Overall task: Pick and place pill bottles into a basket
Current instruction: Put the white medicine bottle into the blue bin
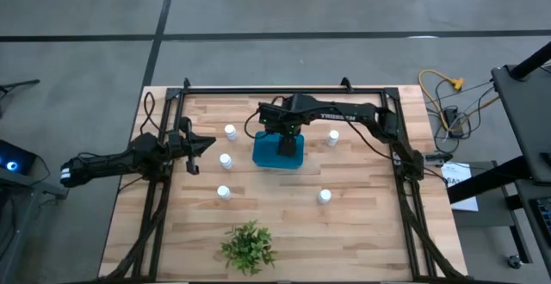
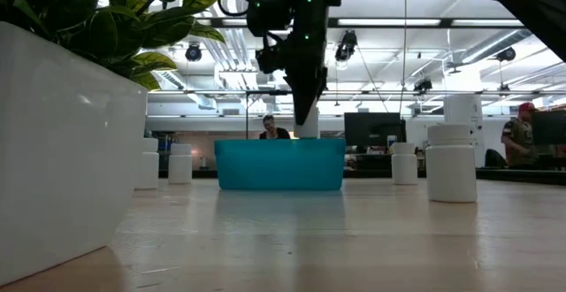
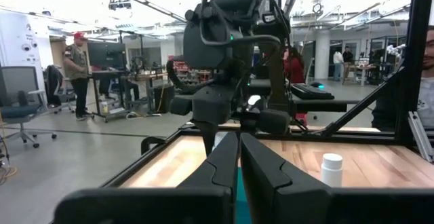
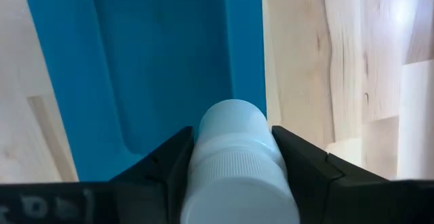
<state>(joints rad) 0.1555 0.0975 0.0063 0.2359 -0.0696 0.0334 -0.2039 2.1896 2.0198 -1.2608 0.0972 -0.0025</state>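
Right tool (image 1: 289, 144) hangs over the basket (image 1: 269, 155), a teal-blue bin near the middle of the wooden table (image 1: 362, 215). Its fingers (image 4: 305, 166) are clamped on a white pill bottle (image 4: 234, 163), cap toward the wrist camera, the bottle's far end pointing down into the basket's blue interior near one long wall. Low view: the bottle shows just above the basket rim, under the dark tool.

Left tool (image 1: 202, 144) waits at the table's left side, well apart from the basket, fingers drawn close together with only a narrow gap, holding nothing.

Five other bottles stand upright on the table: three left of the basket (image 1: 230, 132), (image 1: 225, 160), (image 1: 223, 193); one to its right (image 1: 333, 136); one right and nearer the front edge (image 1: 324, 196).

A green plant (image 1: 248, 247) sits at the front edge.
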